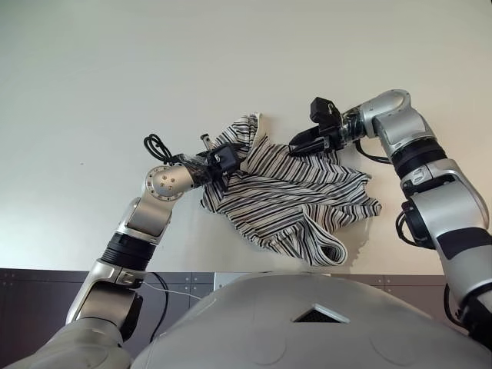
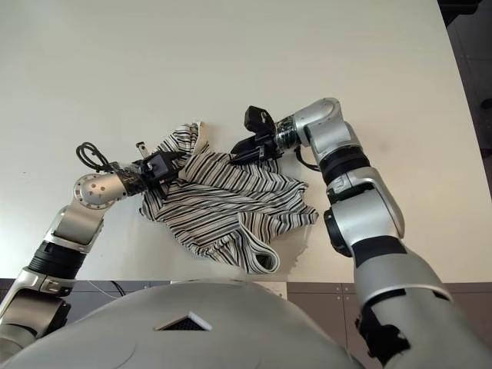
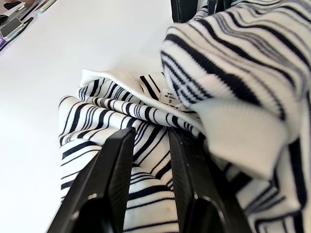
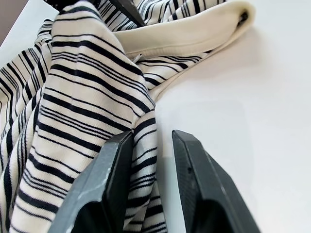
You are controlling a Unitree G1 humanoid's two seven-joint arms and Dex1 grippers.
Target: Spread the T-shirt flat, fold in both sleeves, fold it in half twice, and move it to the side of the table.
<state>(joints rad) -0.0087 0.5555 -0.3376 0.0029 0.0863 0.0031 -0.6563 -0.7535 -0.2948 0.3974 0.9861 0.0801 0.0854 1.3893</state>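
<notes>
A black-and-white striped T-shirt (image 1: 288,200) lies crumpled on the white table (image 1: 115,69), its cream collar (image 4: 184,31) turned up at the far side. My left gripper (image 1: 224,163) is at the shirt's left edge, shut on a bunch of striped fabric (image 3: 150,141) that fills the gap between its fingers (image 3: 114,174). My right gripper (image 1: 298,146) is at the shirt's far right edge. Its fingers (image 4: 194,165) stand slightly apart around the striped hem (image 4: 143,145), with bare table showing beside the cloth.
The table stretches wide and white to the far side and to both sides of the shirt. Its near edge (image 1: 184,270) runs just below the shirt, with a dark floor beyond. A black cable (image 1: 157,144) loops off my left wrist.
</notes>
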